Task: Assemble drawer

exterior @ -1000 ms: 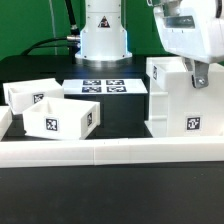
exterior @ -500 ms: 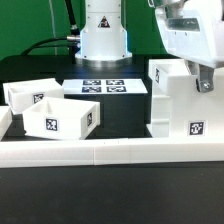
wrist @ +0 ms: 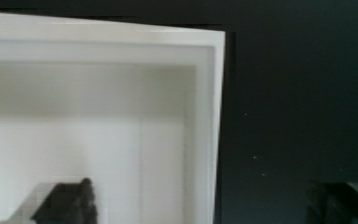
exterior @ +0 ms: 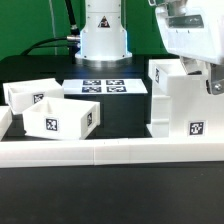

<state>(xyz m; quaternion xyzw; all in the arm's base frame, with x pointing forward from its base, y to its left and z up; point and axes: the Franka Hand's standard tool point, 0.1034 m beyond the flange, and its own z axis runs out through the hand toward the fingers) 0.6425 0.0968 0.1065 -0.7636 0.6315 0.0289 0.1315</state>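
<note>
The arm [exterior: 190, 30] is cut off by the top and right edges of the exterior view. The housing [exterior: 185, 105] also runs out at the right edge. The low wall [exterior: 110, 152] hides the bottom of the housing and of the front tray [exterior: 60, 118], which covers part of the back tray [exterior: 28, 93]. The wrist view is blurred: the gripper [wrist: 202, 203] shows only two dark fingers [wrist: 64, 203], cut by the edge.
</note>
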